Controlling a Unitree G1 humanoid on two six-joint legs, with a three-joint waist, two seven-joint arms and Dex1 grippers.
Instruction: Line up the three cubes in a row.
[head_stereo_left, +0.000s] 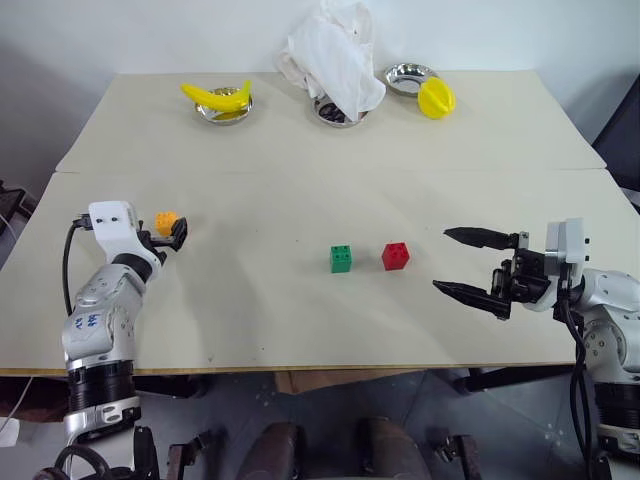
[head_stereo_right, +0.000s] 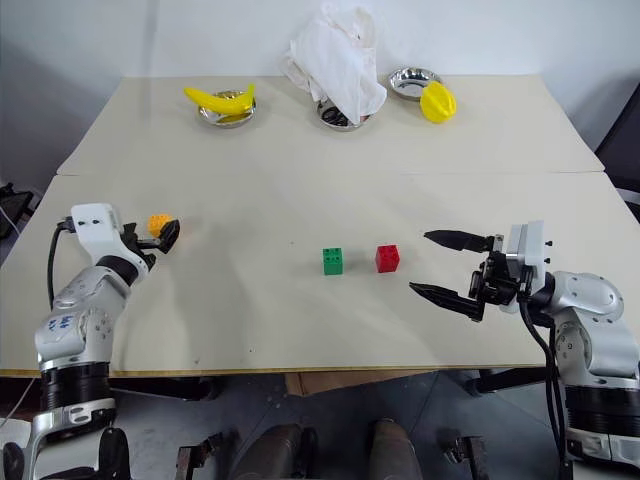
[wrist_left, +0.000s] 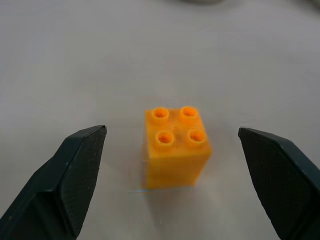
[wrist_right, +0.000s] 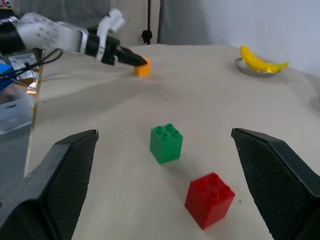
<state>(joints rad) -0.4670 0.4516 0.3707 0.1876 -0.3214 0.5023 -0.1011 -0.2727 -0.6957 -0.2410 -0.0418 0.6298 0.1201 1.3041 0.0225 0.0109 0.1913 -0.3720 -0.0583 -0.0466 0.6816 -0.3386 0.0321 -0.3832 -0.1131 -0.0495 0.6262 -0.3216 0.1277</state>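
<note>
An orange cube (head_stereo_left: 165, 222) stands on the beige table (head_stereo_left: 300, 330) at the left. My left gripper (head_stereo_left: 173, 229) is open and low at the cube. In the left wrist view the cube (wrist_left: 176, 147) sits between the two spread fingers (wrist_left: 75, 175), touching neither. A green cube (head_stereo_left: 341, 258) and a red cube (head_stereo_left: 396, 256) stand side by side near the table's middle, a small gap between them. My right gripper (head_stereo_left: 442, 260) is open, just right of the red cube and pointing at it, holding nothing.
Along the far edge are a yellow banana (head_stereo_left: 218, 96) in a steel bowl, a crumpled white bag (head_stereo_left: 335, 55) over a second bowl, a third steel bowl (head_stereo_left: 406, 76) and a round yellow toy (head_stereo_left: 436, 98). A seam (head_stereo_left: 320, 171) crosses the tabletop.
</note>
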